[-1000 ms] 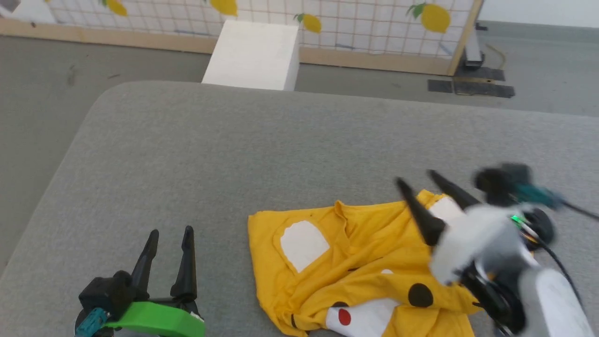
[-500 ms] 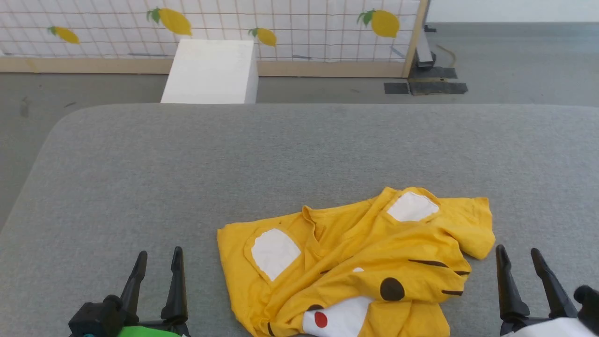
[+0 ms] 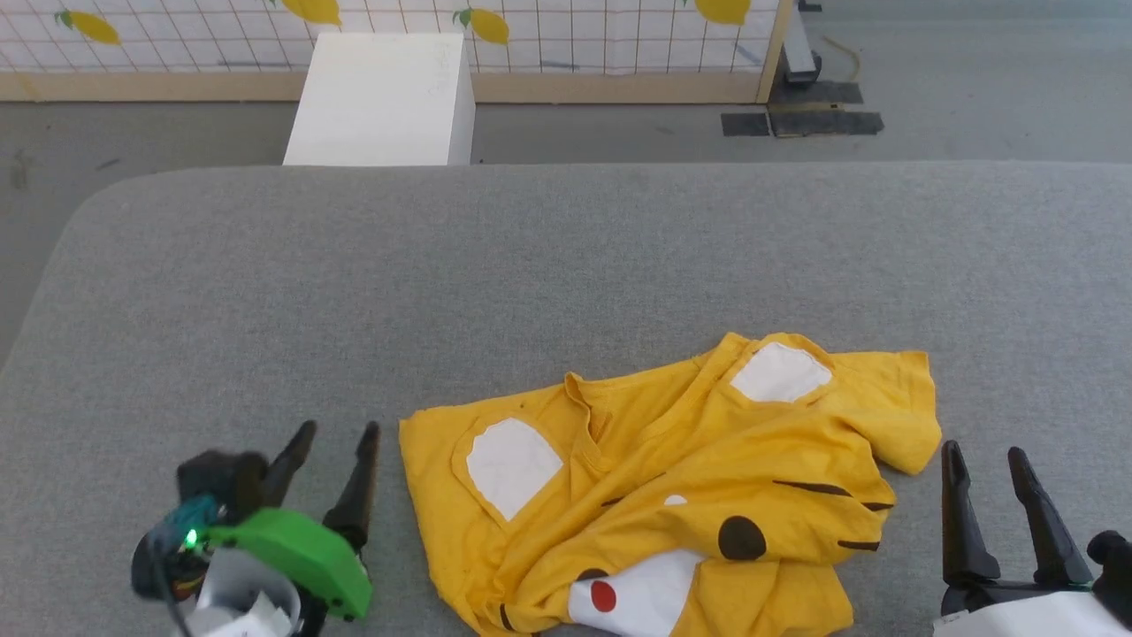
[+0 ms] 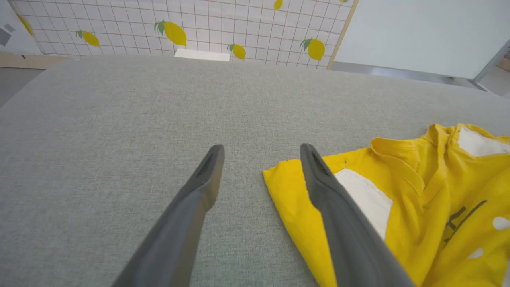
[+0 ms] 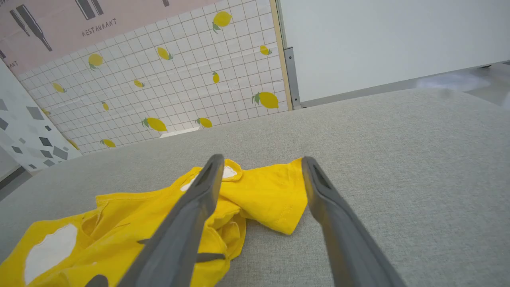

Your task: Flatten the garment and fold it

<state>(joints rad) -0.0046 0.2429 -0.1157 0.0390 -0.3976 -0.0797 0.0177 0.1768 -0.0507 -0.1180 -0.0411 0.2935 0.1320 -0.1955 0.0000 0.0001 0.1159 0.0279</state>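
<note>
Nearest, at the lower left of the head view, the left gripper has its two dark fingers spread wide with nothing between them, a green part on its wrist. At the lower right the right gripper is likewise spread wide and empty. Between them lies the shirt, crumpled on the near part of the grey worktop and touching neither gripper as far as the head view tells. Its left corner is just beside the left gripper's inner finger. In the left wrist view that finger crosses the yellow corner and a white patch, but I cannot tell whether it touches the cloth. The shirt's right sleeve ends just ahead and to the inside of the right gripper; in the right wrist view the sleeve shows in the gap between the fingers, lying flat on the worktop beyond their tips. At the shirt's near edge is a white area with a red dot; above it a black dot and some black stripes sit on folded yellow cloth. Farther up are two white patches, one left and one right, with the wrinkled neck opening between them. Beyond the shirt the worktop runs bare to its rounded far edge. Past that is grey floor, a white box, and a tiled screen with lemons.
</note>
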